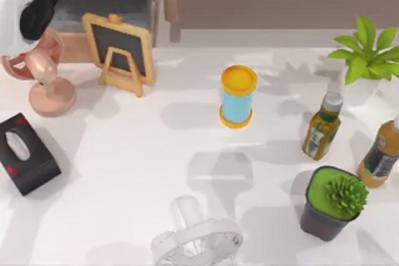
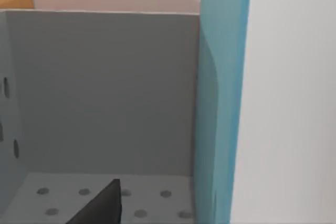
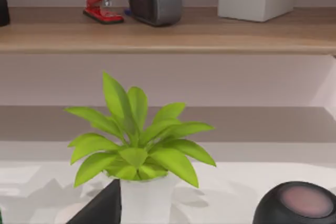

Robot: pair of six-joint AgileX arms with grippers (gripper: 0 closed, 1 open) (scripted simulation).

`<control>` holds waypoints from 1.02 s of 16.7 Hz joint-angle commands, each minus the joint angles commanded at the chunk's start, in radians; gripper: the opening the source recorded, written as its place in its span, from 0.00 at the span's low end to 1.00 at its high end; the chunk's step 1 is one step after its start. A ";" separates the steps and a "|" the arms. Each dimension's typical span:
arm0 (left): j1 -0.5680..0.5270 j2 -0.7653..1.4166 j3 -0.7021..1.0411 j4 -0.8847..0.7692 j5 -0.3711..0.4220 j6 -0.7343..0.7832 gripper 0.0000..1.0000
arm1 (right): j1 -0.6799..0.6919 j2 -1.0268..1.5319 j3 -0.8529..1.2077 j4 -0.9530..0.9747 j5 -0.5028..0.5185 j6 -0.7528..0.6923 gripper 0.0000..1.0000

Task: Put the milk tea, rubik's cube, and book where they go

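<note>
The left claw (image 2: 100,205), grip state untellable, hangs over a flat-walled, dimpled grey bin (image 2: 105,93).

1. Top view: bright, even light. The white table (image 1: 124,154) is close to washed out but shows no hard glare.
2. Shadows are soft-edged and doubled, pale grey. They fall left of the blue-and-yellow canister (image 1: 237,96), the tea bottle (image 1: 322,128) and the dark succulent pot (image 1: 330,202).
3. The fan (image 1: 196,241) at the near edge looks faint against the table.
4. Left wrist view: flat, diffuse light on the grey bin wall (image 2: 105,87), cast shadows on the pale wall behind and the blue surface beside it.
5. Right wrist view: warm and evenly lit. The leafy plant (image 3: 137,148) throws soft shadows on the table.
</note>
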 joint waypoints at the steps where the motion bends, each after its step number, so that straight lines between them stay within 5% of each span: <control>1: 0.000 0.003 0.004 -0.001 0.001 0.000 1.00 | 0.000 0.000 0.000 0.000 0.000 0.000 1.00; 12: 0.007 0.107 0.151 -0.041 0.012 -0.001 1.00 | 0.000 0.000 0.000 0.000 0.000 0.000 1.00; 17: 0.007 0.107 0.151 -0.041 0.012 -0.001 0.62 | 0.000 0.000 0.000 0.000 0.000 0.000 1.00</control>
